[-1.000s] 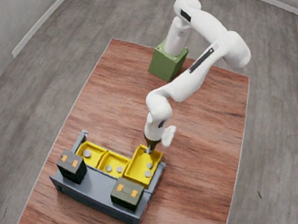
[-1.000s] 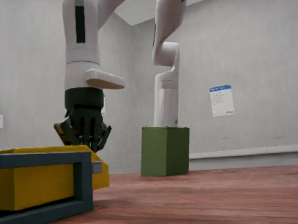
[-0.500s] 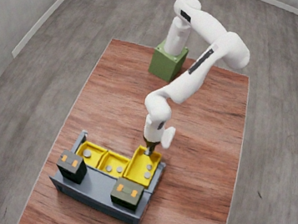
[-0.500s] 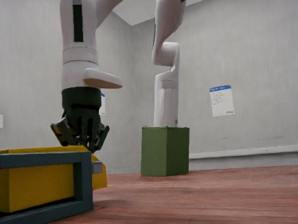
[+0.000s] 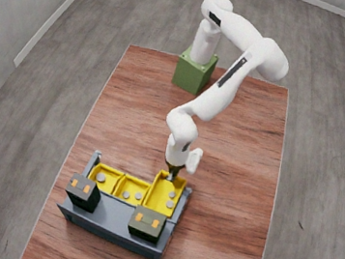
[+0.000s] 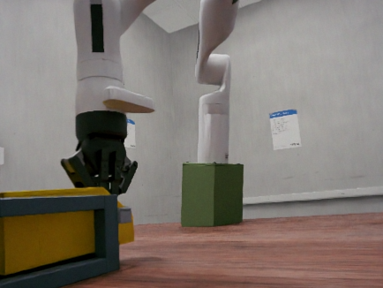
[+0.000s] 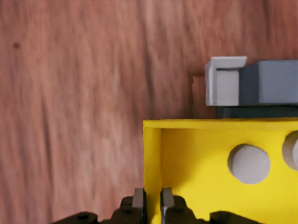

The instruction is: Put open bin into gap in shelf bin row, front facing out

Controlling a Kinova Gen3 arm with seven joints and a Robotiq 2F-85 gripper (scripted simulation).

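The carried yellow bin (image 5: 159,197) (image 6: 48,240) (image 7: 200,165) is at the right end of the row in the top view, its rear part inside the grey-blue shelf (image 5: 112,215) (image 6: 107,231) (image 7: 280,82). Its open front sticks out past the shelf's front lip (image 6: 125,215) (image 7: 227,88). It looks nearly level; any slight tilt is hard to tell. Two grey round parts (image 5: 171,194) (image 7: 249,164) lie in it. My gripper (image 5: 170,177) (image 6: 110,189) (image 7: 153,204) is shut on the bin's front wall, one finger inside and one outside. The bin's back end and underside are partly hidden.
Two yellow bins, the left one (image 5: 109,186) and the middle one (image 5: 121,191), stand beside it with grey parts inside. Two dark boxes with orange marks, one left (image 5: 82,193) and one right (image 5: 147,225), stand on the shelf's top board. The wooden table (image 5: 225,214) extends around the shelf.
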